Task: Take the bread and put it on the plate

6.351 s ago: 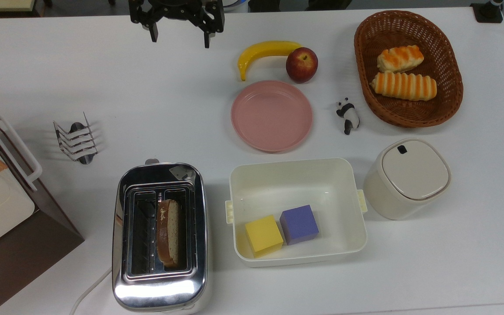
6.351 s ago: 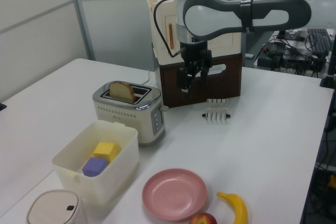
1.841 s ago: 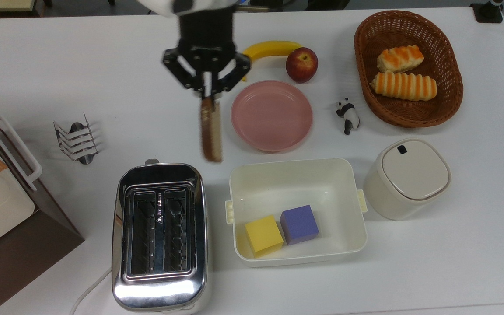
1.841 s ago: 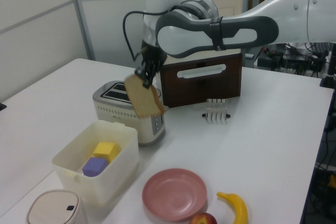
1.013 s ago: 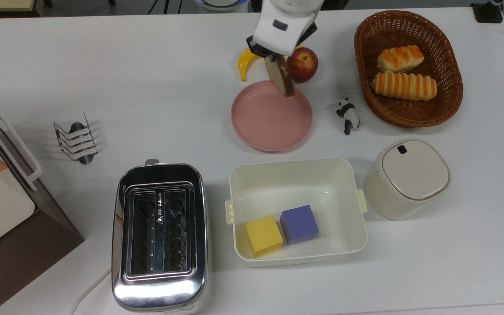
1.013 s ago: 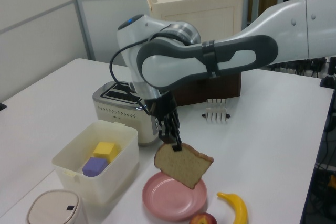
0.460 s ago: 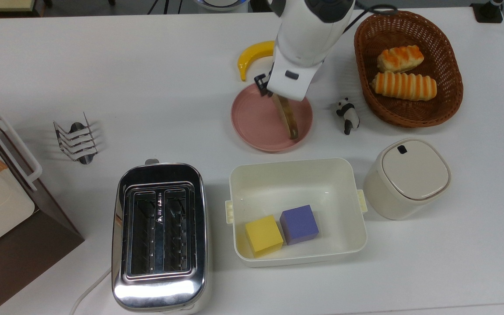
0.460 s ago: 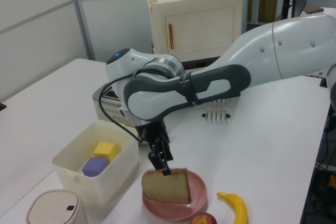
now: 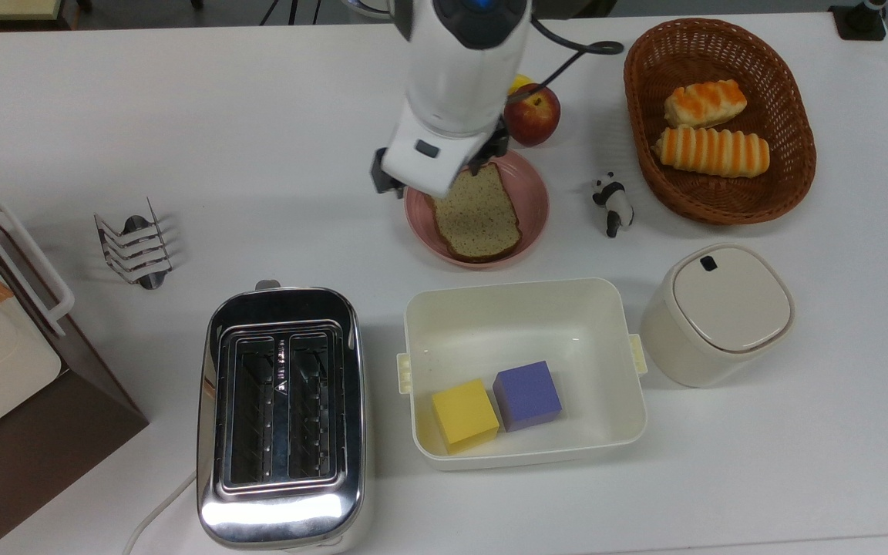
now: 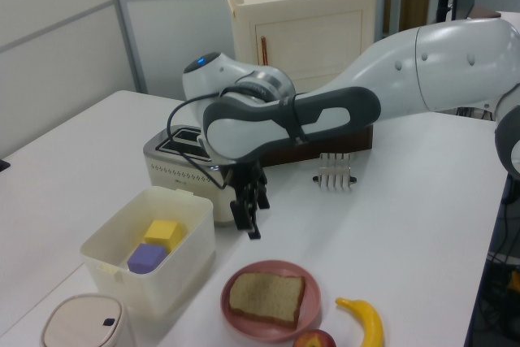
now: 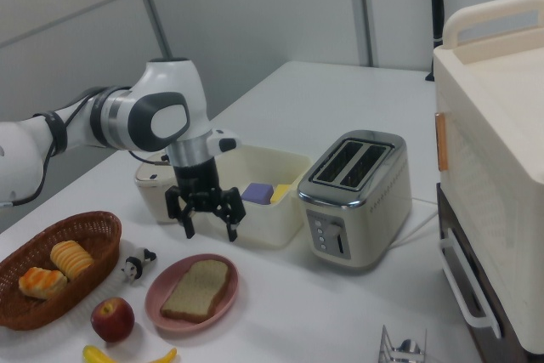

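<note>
The bread (image 9: 477, 213) is seen lying flat on the plate (image 9: 534, 196), speckled face up, its rounded top turned toward the top view's bottom – nothing grips it. In the right view the slice (image 11: 197, 287) rests wholly inside the pink rim (image 11: 157, 304).

The gripper (image 11: 207, 220) is held above the tabletop (image 9: 182, 116), raised clear of the plate and apart from the bread; its jaws are spread wide and hold nothing. In the left view the gripper (image 10: 251, 219) hangs beyond the plate (image 10: 240, 314), between it and the toaster (image 10: 179, 170). In the top view the white wrist of the arm (image 9: 455, 85) covers the plate's upper left edge.

Around the plate – as the top view shows it – an apple (image 9: 532, 114) is set just above it, a small panda figure (image 9: 613, 203) to its right, and a wicker basket (image 9: 791, 166) with two orange-striped rolls (image 9: 710, 150) further right. Below the plate a cream tub (image 9: 521, 316) is placed, holding a yellow block (image 9: 464, 414) and a purple block (image 9: 526, 395) side by side. A lidded cream canister (image 9: 718, 312) stands to the tub's right. The chrome toaster (image 9: 283, 420) is seen to the tub's left with both slots empty, and a wire toast rack (image 9: 133, 244) stands further left.
</note>
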Robot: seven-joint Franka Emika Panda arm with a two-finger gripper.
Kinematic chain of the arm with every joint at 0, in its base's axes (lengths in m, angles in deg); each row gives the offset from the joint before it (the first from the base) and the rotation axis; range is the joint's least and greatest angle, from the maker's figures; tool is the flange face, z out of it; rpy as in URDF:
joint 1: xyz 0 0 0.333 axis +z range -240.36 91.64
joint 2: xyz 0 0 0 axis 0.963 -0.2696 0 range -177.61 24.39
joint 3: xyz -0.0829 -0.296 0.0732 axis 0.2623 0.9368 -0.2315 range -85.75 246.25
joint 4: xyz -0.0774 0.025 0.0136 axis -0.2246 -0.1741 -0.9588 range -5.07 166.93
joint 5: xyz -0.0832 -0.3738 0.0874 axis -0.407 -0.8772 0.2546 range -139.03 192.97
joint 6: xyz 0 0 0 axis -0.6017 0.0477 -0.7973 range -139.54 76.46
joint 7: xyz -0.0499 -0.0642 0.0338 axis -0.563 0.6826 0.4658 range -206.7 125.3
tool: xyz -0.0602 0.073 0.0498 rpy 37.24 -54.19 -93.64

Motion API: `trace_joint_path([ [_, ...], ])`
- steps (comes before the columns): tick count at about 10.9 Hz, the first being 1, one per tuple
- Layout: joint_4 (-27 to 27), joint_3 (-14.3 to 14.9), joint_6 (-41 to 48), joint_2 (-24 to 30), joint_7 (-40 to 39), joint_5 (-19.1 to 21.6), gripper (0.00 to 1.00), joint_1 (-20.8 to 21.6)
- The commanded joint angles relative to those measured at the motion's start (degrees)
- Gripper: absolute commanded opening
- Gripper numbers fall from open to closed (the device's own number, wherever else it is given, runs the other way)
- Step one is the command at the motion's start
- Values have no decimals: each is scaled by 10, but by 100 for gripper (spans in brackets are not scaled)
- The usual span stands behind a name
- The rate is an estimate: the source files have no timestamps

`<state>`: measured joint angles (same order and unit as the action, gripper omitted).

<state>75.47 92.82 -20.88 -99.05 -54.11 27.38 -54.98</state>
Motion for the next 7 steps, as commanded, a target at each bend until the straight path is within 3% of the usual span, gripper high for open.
trace_joint_path([
  [1,-1,11,-6,33,24,-50,100,-24],
  [4,-3,30,-4,68,138,-83,100,-30],
  [7,20,48,11,140,182,-65,100,-42],
])
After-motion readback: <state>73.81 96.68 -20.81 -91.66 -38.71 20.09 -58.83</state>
